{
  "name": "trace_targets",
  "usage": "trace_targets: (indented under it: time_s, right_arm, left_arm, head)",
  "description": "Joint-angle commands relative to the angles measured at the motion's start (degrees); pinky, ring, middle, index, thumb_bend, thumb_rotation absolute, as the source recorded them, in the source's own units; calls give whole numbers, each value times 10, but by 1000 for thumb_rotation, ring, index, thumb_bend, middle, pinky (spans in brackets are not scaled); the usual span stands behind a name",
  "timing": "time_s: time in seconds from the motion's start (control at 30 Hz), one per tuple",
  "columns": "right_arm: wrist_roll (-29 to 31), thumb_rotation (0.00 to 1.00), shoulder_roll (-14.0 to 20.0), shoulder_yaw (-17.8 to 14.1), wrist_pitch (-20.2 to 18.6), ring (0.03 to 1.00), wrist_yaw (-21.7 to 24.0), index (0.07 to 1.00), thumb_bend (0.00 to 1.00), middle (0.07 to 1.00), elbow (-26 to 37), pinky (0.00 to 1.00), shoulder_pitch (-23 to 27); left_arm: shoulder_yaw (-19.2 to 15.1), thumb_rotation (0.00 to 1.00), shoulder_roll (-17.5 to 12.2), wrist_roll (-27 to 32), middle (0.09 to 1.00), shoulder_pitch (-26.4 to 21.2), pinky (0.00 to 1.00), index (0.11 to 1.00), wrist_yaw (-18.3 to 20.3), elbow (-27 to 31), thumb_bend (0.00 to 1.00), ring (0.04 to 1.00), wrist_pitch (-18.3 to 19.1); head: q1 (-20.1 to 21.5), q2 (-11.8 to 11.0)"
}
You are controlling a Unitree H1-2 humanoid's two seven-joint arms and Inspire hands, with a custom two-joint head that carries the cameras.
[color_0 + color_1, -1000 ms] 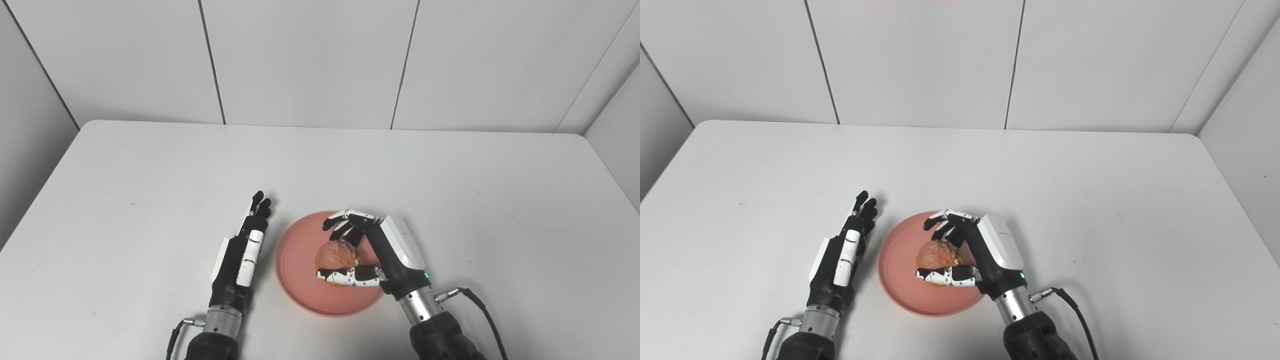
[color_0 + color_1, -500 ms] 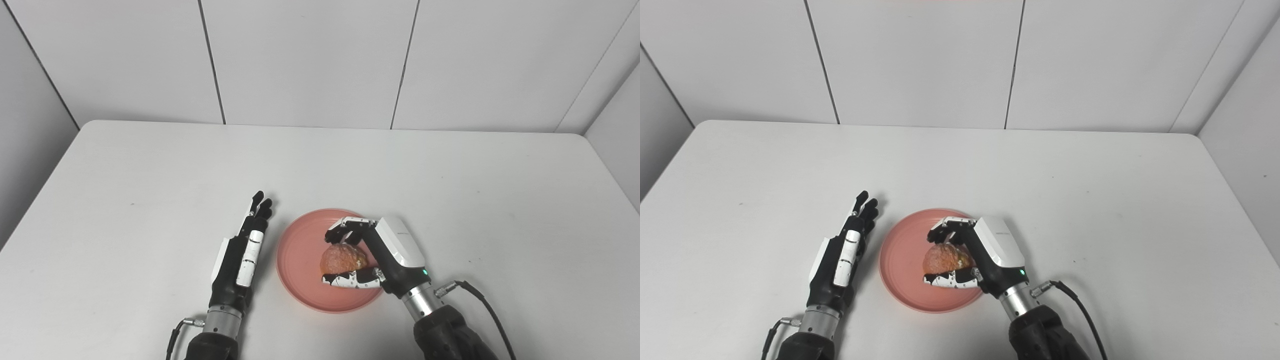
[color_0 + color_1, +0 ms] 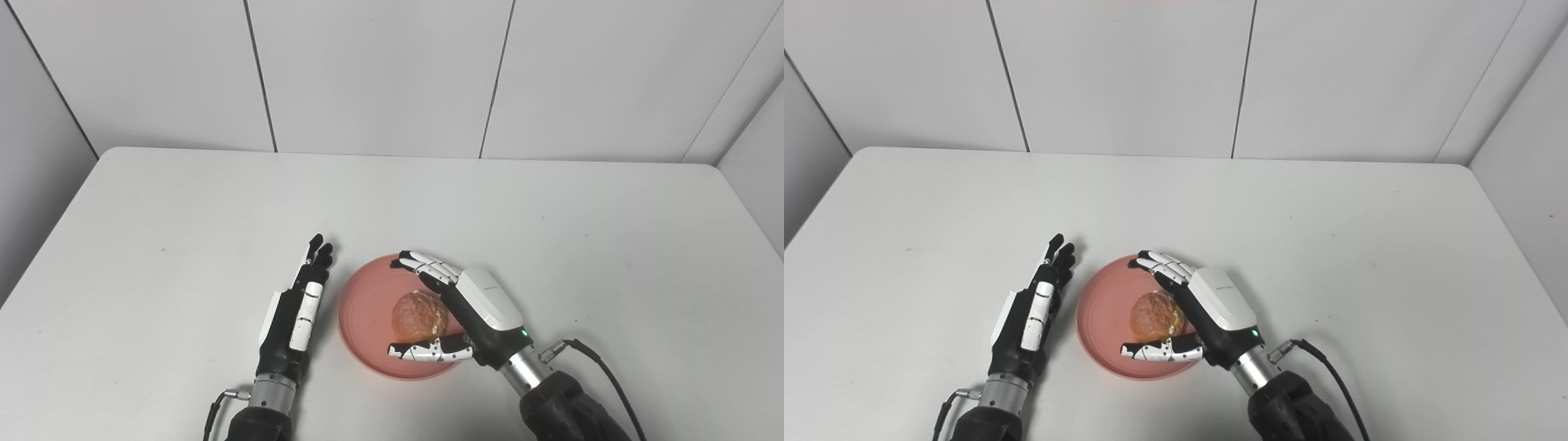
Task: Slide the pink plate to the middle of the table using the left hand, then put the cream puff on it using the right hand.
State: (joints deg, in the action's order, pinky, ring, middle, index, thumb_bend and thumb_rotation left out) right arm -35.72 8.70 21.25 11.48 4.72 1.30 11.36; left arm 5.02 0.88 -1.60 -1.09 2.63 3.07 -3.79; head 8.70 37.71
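The pink plate (image 3: 364, 312) lies on the white table near its front middle. A golden-brown cream puff (image 3: 415, 316) rests on the plate's right half. My right hand (image 3: 474, 309) is open around the puff, with its fingers stretched over the plate's far rim and its thumb along the near rim; the puff sits free between them. My left hand (image 3: 298, 312) lies open on its edge on the table just left of the plate, fingers straight and pointing away, apart from the rim.
The white table (image 3: 184, 208) runs back to a grey panelled wall. A black cable (image 3: 603, 373) trails from my right wrist toward the front right.
My right hand has spread its fingers and let go of the cream puff, which now rests on the plate. The arm stayed nearly in place. My left hand has not moved.
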Motion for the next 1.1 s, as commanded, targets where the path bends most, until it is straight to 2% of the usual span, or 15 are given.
trace_targets:
  time_s: [0.0,0.13,0.27,0.37,0.43,0.53,0.73,0.83,0.93,1.0,1.07]
  right_arm:
    - [12,666,2,-8,0,929,2,922,608,939,26,925,5]
    - [18,757,4,-12,5,935,10,934,639,948,35,953,0]
    - [28,775,3,-19,13,936,7,944,639,954,40,959,-5]
    - [37,849,-4,-30,35,947,-18,958,671,972,38,959,-14]
    - [52,863,-11,-40,44,964,-32,984,675,991,38,964,-21]
    - [63,863,-22,-54,61,981,-58,999,628,1000,34,933,-27]
    - [131,921,-54,-93,63,1000,-84,1000,636,1000,18,995,-35]
    - [147,949,-67,-104,55,1000,-93,1000,638,1000,17,1000,-39]
    - [127,991,-86,-122,11,1000,-109,1000,638,1000,22,992,-43]
    - [117,999,-98,-134,-25,981,-114,1000,695,1000,31,992,-46]
    - [134,1000,-109,-144,-46,996,-111,1000,718,998,38,999,-46]
  left_arm:
    - [0,1000,-2,-6,982,-3,996,989,-2,-1,626,983,-7]
    - [-1,1000,-1,-4,990,-6,1000,999,-2,-2,655,991,-5]
    - [-2,1000,0,-13,990,-8,1000,994,-8,-3,671,992,-4]
    - [-5,1000,0,-19,990,-11,1000,993,-12,-9,668,991,-10]
    - [-7,1000,0,-18,992,-12,1000,995,-13,-11,671,995,-11]
    - [-8,1000,-1,-15,996,-13,1000,1000,-11,-14,669,999,-16]
    - [-12,1000,-1,-19,993,-17,1000,998,-21,-30,670,994,-44]
    - [-13,1000,-1,-19,993,-18,1000,996,-23,-33,675,995,-48]
    - [-13,1000,-2,-19,997,-18,1000,999,-23,-32,682,999,-46]
    - [-12,1000,-1,-21,998,-18,1000,999,-24,-29,684,999,-42]
    - [-12,1000,-2,-23,997,-17,1000,999,-25,-26,682,999,-41]
  head:
    - [-2,0]
    - [-5,1]
    - [-7,1]
    - [-8,1]
    - [-8,2]
    - [-8,2]
    - [-8,2]
    - [-8,2]
    - [-7,7]
    - [-7,7]
    - [-5,7]
